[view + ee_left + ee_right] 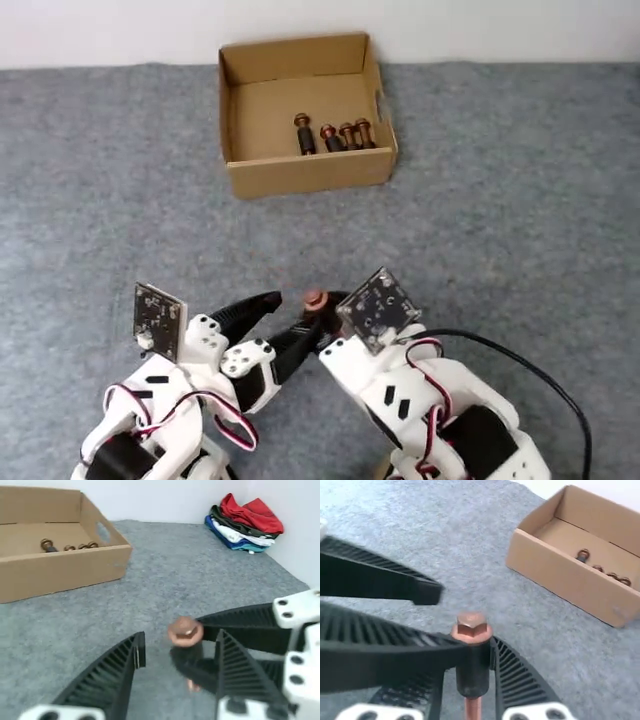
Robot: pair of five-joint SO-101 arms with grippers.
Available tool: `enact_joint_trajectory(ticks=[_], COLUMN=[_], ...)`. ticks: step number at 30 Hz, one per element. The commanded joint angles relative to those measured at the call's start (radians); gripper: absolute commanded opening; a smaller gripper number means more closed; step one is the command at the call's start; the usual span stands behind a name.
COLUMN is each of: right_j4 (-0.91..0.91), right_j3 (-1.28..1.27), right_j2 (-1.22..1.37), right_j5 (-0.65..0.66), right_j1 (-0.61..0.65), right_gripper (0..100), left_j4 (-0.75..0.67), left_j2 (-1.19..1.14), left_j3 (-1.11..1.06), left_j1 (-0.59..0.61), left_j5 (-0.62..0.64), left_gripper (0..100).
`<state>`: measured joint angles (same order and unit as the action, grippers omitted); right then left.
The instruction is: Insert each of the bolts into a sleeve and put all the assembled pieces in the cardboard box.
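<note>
Right gripper (474,650), closest to the lens, has its ribbed black fingers clamped on the dark sleeve (472,672). The bolt (471,627) is seated through that sleeve. Its copper head sits on top and its shank pokes out below, so the long axis stands upright, held well above the grey table (520,220).

In the high view the right arm comes in from about 4 o'clock of the piece and the left from about 8 o'clock. The left gripper (180,642) is spread wide, one finger on either side of the bolt. One of those fingers lies close against the sleeve, though contact cannot be judged.

The cardboard box (300,175) lies well apart at 12 o'clock from the held piece. Four assembled pieces (335,135) rest toward the 4 o'clock part of its floor. The right arm already has the load, so the carry looks to be a straight run toward 12 o'clock. The left fingers probably need to clear first.
</note>
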<state>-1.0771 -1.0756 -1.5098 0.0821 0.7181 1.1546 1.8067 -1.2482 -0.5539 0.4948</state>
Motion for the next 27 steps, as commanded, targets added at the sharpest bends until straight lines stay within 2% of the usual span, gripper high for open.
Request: enact_joint_trajectory(ticks=[1,5,8,11,16,20,27], right_j4=[0.019,0.025,0.025,0.025,0.027,0.027,0.061], right_j3=[0.014,0.014,0.014,0.015,0.04,0.175,0.537], right_j2=[-0.018,-0.016,-0.008,-0.007,0.025,0.188,0.67], right_j5=[-0.003,-0.08,-0.187,-0.275,-0.318,-0.379,-0.41], right_j1=[-0.048,-0.128,-0.226,-0.311,-0.377,-0.395,-0.4], right_gripper=[0.9,0.9,0.9,0.9,0.8,0.8,0.8], left_j4=[0.009,0.011,0.009,0.005,0.002,-0.009,-0.121], left_j2=[-0.012,-0.012,-0.008,-0.006,-0.006,-0.006,-0.006], left_j3=[0.079,0.105,0.074,0.01,-0.139,-0.278,-0.437], left_j1=[0.063,0.126,0.163,0.21,0.33,0.414,0.512], left_j5=[-0.011,-0.011,-0.015,-0.109,-0.284,-0.336,-0.336], left_gripper=[23,22,15,1,0,0,0])
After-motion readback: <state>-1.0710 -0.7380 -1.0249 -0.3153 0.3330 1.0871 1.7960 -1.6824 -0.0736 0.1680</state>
